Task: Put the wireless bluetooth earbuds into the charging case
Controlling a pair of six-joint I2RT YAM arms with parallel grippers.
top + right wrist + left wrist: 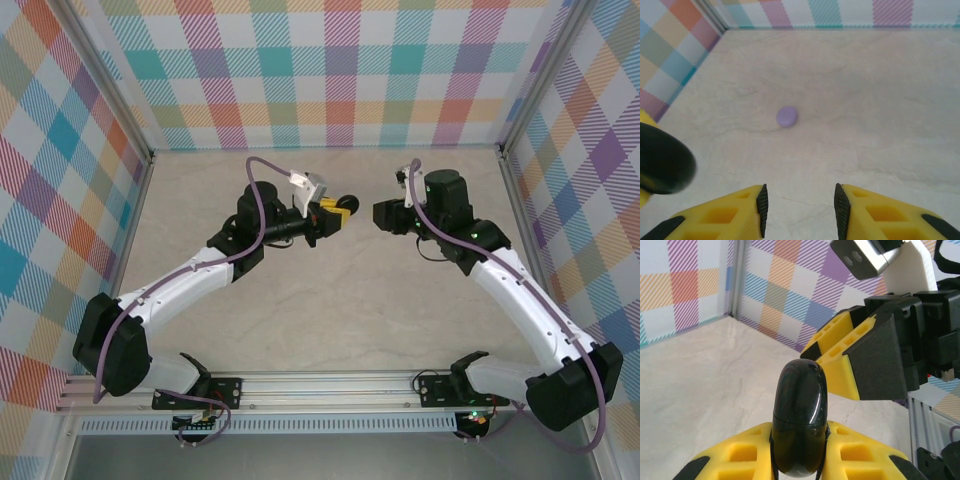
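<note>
Left yellow-fingered gripper [343, 208] points to 3 o'clock, clamped on glossy black rounded case [799, 405]. Right yellow-fingered gripper [378, 213] faces 9 o'clock, jaws apart, empty.

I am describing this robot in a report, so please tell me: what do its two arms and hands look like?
The left arm and the right arm have white links between black joints. A purple cable runs along each. The left hand and the right hand have yellow fingers with hollow cells and black pads.
</note>
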